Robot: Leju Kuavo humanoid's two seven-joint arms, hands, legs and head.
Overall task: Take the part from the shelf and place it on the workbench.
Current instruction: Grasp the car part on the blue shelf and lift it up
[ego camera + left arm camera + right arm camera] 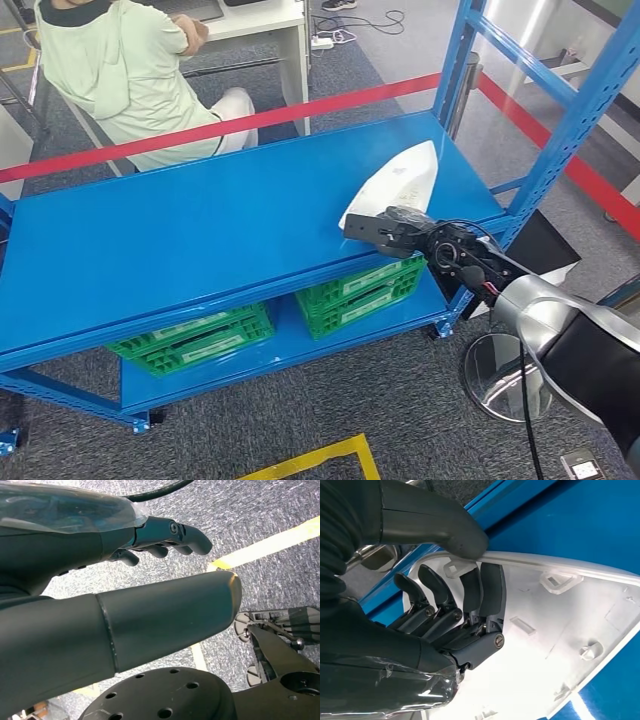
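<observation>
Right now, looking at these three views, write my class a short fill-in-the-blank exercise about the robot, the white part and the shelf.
1. The white part lies on the ____ level of the blue shelf.
2. The robot's ____ hand is at the part, thumb on its rim and fingers against its inner face.
3. The crates on the lower level are ____ in colour.
4. The left hand hangs over grey carpet crossed by a ____ line.

Missing words: top; right; green; yellow
</observation>
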